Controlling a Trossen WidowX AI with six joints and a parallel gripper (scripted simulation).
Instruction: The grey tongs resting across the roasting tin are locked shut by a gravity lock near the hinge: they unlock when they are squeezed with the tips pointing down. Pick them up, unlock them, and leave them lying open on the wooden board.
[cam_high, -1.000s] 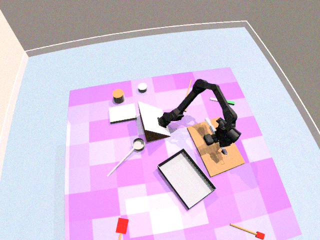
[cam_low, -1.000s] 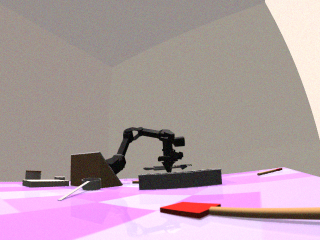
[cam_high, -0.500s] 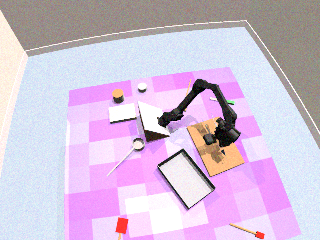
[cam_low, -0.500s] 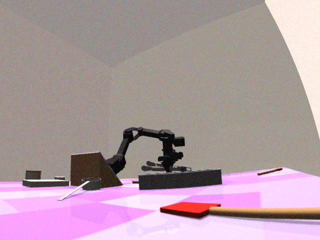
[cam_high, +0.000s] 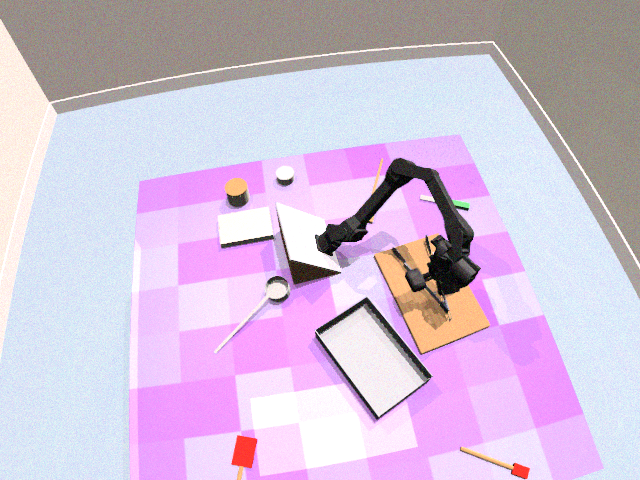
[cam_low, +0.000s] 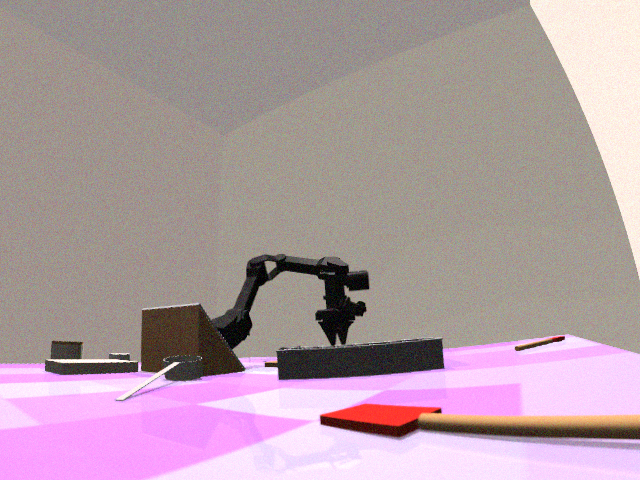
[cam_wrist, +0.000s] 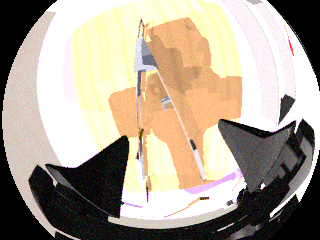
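The grey tongs (cam_high: 438, 298) (cam_wrist: 144, 57) lie spread in a narrow V on the wooden board (cam_high: 462, 322) (cam_wrist: 95, 60), their two thin arms seen edge-on in the wrist view. The joined end is at the top of that view, and the free ends point down between the fingers. My gripper (cam_low: 338, 342) (cam_wrist: 174, 132) is wide open above the board, with a visible gap between each finger and the nearer arm. The roasting tin (cam_high: 372, 356) (cam_low: 361, 360) stands empty beside the board and hides the tongs in the exterior view. The lock's state is too small to tell.
A wedge block (cam_high: 305, 232) (cam_low: 170, 338) stands by the arm's base. A white box (cam_high: 245, 226), an orange-topped jar (cam_high: 236, 188) and a long-handled pan (cam_high: 277, 289) are farther left. Red-headed tools (cam_high: 244, 451) (cam_high: 520, 470) lie in front. A green-ended stick (cam_high: 460, 204) lies behind the board.
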